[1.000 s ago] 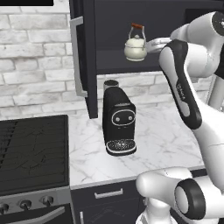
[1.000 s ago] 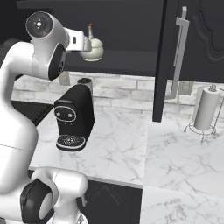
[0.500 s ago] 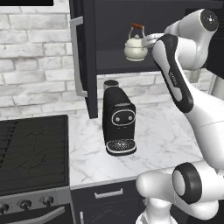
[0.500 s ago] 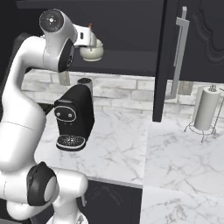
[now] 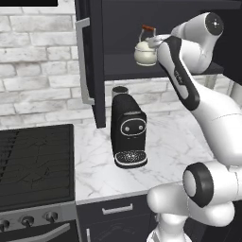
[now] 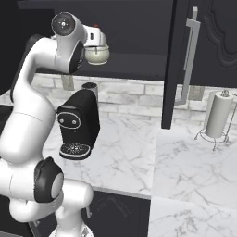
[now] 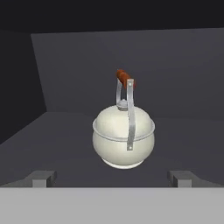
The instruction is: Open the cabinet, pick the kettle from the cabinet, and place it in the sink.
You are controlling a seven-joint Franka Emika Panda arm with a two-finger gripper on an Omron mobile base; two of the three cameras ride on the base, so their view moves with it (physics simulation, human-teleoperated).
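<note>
The cabinet [image 5: 92, 71] stands open, its left door [image 5: 94, 42] and right door [image 6: 178, 65] swung out toward me. On its dark shelf [image 7: 57, 144] sits the kettle [image 7: 123, 136], cream-white and upright, with a reddish-brown handle grip. It also appears as the kettle [image 5: 144, 53] and the kettle [image 6: 98, 54] from the base. My gripper [image 7: 113, 178] is open just in front of it, a fingertip low on each side and nothing between them. From the left base the gripper [image 5: 156, 43] sits at the kettle's right side. The sink is out of view.
A black coffee machine [image 5: 127, 132] stands on the marble counter [image 5: 170, 142] right below the shelf. A black stove [image 5: 33, 160] is to its left. A paper towel holder [image 6: 217, 115] stands at the far right. Long silver handles [image 6: 189, 60] stick out from the open doors.
The arm has lifted its elbow, and the hand has moved left toward the kettle. The kettle has stayed in place and the jaws have stayed wide.
</note>
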